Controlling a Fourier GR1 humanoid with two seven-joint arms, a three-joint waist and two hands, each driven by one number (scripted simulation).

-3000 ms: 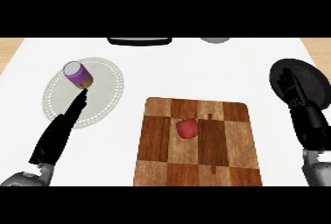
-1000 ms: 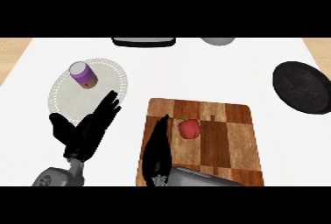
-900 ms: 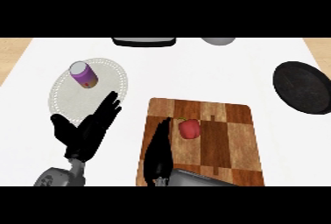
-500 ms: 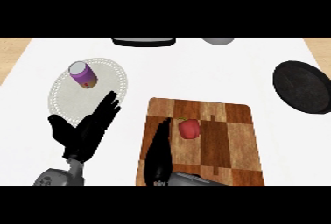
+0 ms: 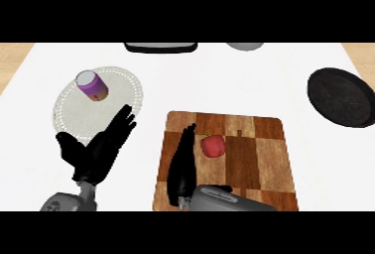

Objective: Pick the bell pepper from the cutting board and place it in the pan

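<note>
Pepper (image 5: 212, 146) on board (image 5: 253, 163), upright, just right of right hand (image 5: 183, 163). Fingers straight, pressed together, pointing up-board; nothing held. Left hand (image 5: 99, 149) spread, farther off. Pan (image 5: 343, 96) well apart, upper right.

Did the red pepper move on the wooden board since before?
No. The bell pepper sits in the same spot on the cutting board, in its upper left part, as in the earlier pictures. The right hand lies just beside it.

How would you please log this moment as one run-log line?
phase: reach | right hand: open beside bell pepper on cutting board | pan: empty
</note>
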